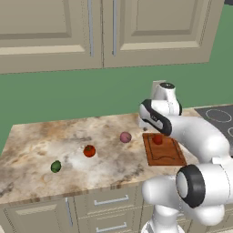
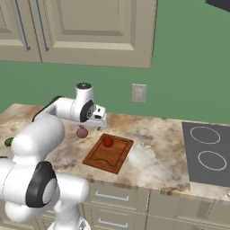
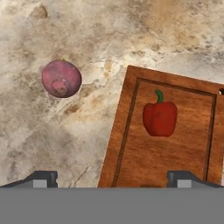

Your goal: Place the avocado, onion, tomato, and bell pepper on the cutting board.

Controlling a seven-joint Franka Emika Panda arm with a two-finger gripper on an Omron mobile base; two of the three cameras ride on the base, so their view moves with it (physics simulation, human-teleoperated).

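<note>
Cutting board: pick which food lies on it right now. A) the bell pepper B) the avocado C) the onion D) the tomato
A: the bell pepper lies inside the groove of the cutting board, while the onion, tomato and avocado sit on the counter.

My arm (image 1: 200, 136) is cased in glossy white, rounded shells, each link thick and tubular. Dark, near-black rings mark the joints; one large ring with a pale grey disc inside sits at the elbow (image 1: 191, 184). A black band wraps the wrist link, and a dark cap tops it. The tool (image 3: 111, 178) ends in two small dark fingertips (image 3: 43, 178) with lighter grey pads, set wide apart.
</note>
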